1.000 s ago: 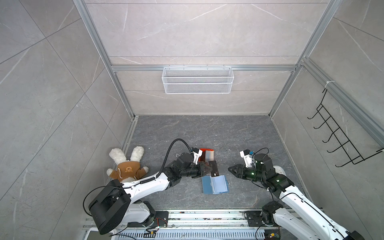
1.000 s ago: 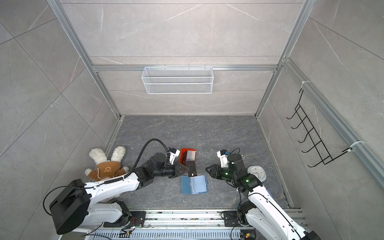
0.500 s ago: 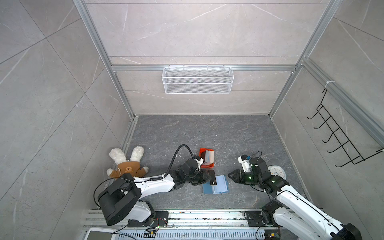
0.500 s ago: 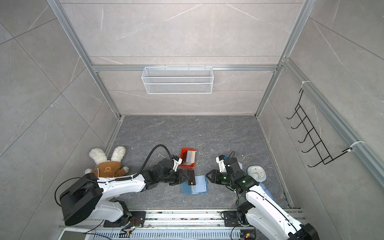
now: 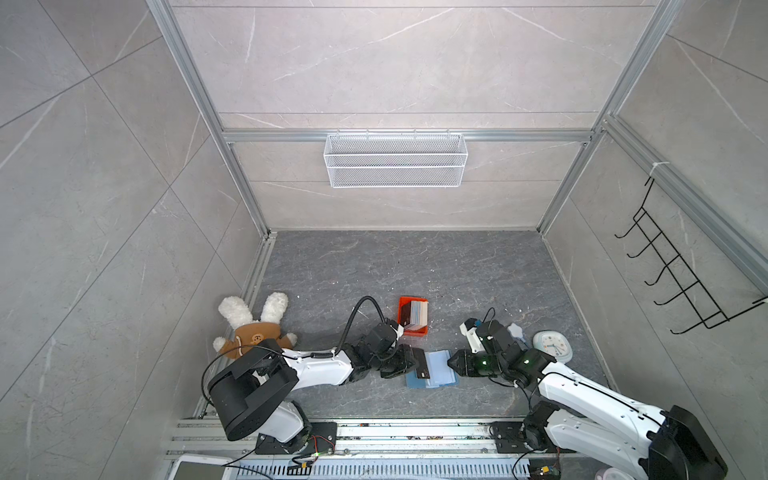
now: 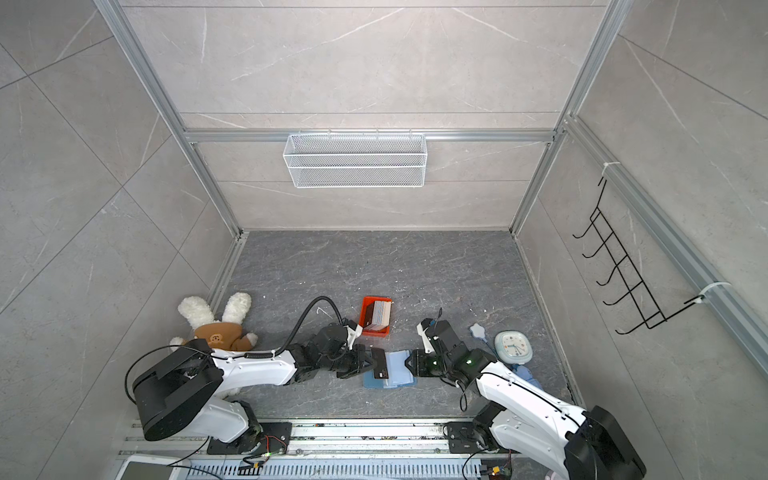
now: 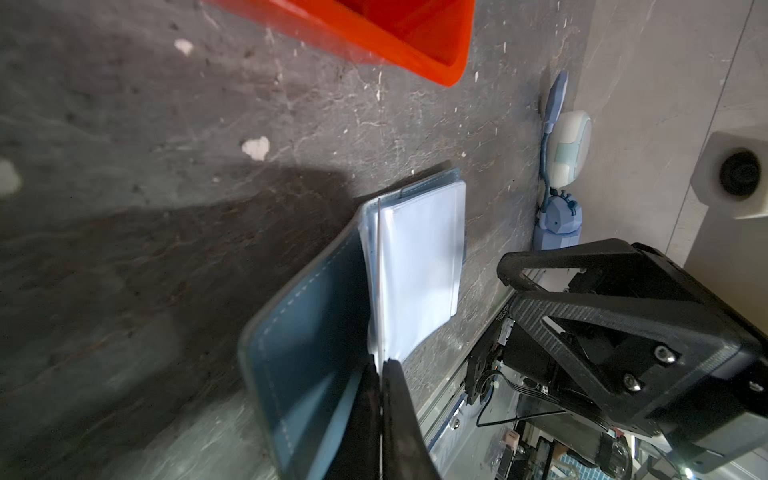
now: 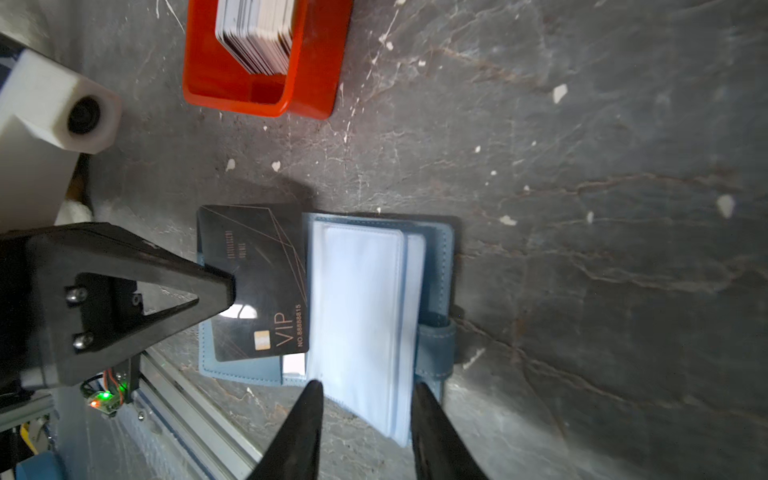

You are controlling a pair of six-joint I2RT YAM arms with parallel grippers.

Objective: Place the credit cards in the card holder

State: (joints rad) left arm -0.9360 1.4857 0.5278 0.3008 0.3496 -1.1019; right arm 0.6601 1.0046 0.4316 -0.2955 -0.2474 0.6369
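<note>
The blue card holder [image 5: 439, 369] [image 6: 398, 370] lies open on the floor, its clear pockets [image 8: 357, 299] facing up. My left gripper [image 7: 381, 365] [image 5: 414, 362] is shut on one black credit card [image 8: 257, 282] [image 5: 421, 364]. It holds that card over the holder's left half, with the card's edge against the pockets' fold. More credit cards [image 5: 415, 314] [image 8: 257, 37] stand in the orange tray [image 5: 405, 302]. My right gripper [image 8: 365, 390] [image 5: 451, 365] is open at the holder's right side. Its fingertips straddle the near edge of the clear pockets.
A plush rabbit [image 5: 253, 328] lies at the left wall. A pale blue clock [image 5: 552, 345] and small blue items [image 7: 557, 220] sit at the right. A wire basket [image 5: 395, 166] hangs on the back wall and a black hook rack [image 5: 681, 282] on the right wall.
My left gripper has brought the black card from beside the orange tray down onto the open card holder. My right gripper has moved in to the holder's right edge.
</note>
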